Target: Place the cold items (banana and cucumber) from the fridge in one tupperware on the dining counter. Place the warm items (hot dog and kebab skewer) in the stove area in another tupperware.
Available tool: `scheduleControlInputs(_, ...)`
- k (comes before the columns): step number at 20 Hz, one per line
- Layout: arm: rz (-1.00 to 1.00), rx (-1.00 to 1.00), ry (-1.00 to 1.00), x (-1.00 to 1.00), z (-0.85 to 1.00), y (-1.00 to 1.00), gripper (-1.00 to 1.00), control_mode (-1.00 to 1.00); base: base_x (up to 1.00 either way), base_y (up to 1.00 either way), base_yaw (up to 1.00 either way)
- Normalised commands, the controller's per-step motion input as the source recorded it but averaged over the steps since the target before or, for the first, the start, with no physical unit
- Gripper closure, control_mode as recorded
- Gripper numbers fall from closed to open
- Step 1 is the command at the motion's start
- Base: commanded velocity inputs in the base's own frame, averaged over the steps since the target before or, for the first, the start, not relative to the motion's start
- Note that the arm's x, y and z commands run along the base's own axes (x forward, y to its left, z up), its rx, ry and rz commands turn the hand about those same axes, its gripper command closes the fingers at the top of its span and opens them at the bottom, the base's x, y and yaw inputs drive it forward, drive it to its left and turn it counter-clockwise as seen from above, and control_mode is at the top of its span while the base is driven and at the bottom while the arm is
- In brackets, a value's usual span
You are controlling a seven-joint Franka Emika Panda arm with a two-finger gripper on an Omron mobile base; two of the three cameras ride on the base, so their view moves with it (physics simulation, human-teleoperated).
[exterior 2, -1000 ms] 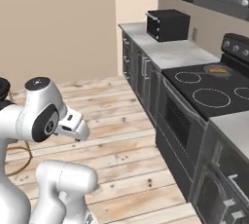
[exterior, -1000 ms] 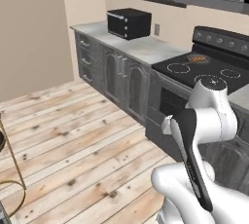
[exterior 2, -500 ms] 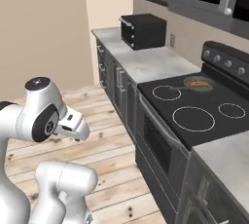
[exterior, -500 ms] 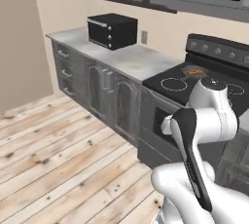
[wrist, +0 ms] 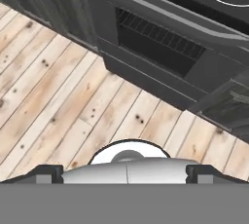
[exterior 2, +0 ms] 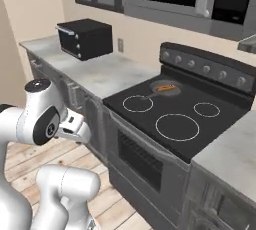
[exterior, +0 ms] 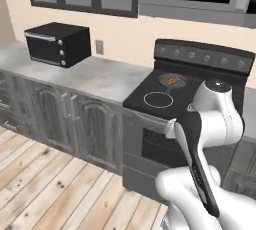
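An orange-brown oblong item that looks like the hot dog [exterior: 173, 80] [exterior 2: 165, 88] lies in a small pan on the stove's rear left burner. My gripper [wrist: 125, 171] hangs in front of the stove, above the height of the stovetop and short of it, and points down at the wooden floor. Its jaws are open with nothing between the fingertips [wrist: 48, 172]. In the right base view the hand [exterior 2: 76, 128] sits folded close to the arm, beside the lower cabinets.
The black stove [exterior 2: 175, 119] has an oven door [wrist: 160, 38] facing me. A grey counter [exterior: 95, 76] runs left of it and carries a black toaster oven [exterior: 57, 44] [exterior 2: 85, 38]. Plank floor [wrist: 63, 101] lies open in front of the cabinets.
The whole scene has shifted as the base moved: the stove is now closer and in front of me, and the toaster oven has slid left. The arm's pose and open gripper are unchanged.
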Motion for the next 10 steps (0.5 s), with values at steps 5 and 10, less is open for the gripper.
scheduleControlInputs(5,0.00,0.00,0.00,0.00,0.00,0.00,-1.00,1.00,0.35,0.43,-0.76)
scheduleControlInputs(10,0.00,0.00,0.00,0.00,0.00,0.00,-1.00,1.00,0.28,0.33,-0.81)
